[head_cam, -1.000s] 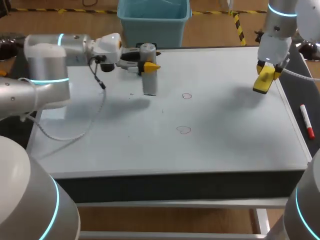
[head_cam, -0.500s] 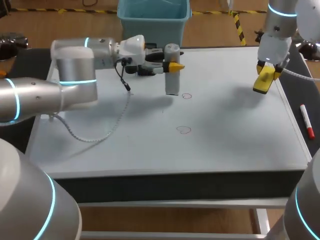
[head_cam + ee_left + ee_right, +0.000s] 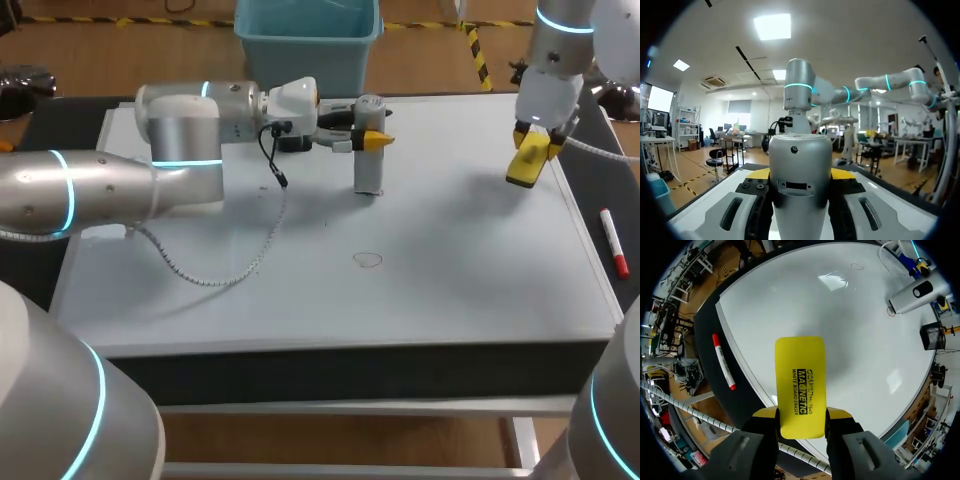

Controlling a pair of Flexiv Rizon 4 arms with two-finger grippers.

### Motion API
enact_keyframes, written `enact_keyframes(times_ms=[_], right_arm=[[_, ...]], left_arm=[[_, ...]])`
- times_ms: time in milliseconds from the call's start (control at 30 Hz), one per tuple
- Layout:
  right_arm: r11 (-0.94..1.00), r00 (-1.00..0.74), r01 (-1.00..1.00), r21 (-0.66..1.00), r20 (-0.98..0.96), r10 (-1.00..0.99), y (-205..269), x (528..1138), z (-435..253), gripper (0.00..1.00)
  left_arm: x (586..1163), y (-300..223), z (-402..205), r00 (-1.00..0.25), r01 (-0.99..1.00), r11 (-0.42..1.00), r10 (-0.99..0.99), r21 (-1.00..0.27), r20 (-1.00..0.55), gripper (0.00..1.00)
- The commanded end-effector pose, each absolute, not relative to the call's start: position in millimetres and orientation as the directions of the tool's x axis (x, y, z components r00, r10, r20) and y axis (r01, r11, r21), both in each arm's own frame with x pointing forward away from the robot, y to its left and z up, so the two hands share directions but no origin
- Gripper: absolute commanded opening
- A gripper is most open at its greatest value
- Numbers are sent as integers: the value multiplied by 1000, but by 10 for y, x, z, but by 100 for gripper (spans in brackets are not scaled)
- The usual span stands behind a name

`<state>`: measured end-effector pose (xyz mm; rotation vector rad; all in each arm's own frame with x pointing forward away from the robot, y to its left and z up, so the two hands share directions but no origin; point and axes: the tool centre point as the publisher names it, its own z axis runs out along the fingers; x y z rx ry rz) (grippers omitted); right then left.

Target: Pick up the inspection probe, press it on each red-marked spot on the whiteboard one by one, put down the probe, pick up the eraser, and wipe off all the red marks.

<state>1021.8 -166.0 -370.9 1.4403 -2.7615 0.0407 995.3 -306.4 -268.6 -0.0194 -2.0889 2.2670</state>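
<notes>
Moved right along far edge: your left gripper (image 3: 374, 140), clamping probe (image 3: 369, 176). Right gripper (image 3: 801, 415) grips eraser (image 3: 800, 382) near whiteboard's (image 3: 450, 290) right edge.

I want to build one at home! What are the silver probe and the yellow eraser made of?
The probe looks like metal or silver-painted plastic, I can't tell which: smooth, grey, softly shiny. The eraser looks like hard plastic: flat, bright yellow, matte, with black print on it.
</notes>
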Motion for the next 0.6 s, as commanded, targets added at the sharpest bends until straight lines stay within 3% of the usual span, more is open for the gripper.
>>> enact_keyframes(times_ms=[33,600], right_arm=[[570,-570,-821,-11,39,-821,-1667,10226,-3703,0],[570,-570,-821,-11,39,-821,-1667,10226,-3703,0]], left_arm=[[10018,-3093,-2749,-997,-36,-91,64,-995,30,0],[9997,-3110,-2830,-996,-46,-69,76,-997,41,0]])
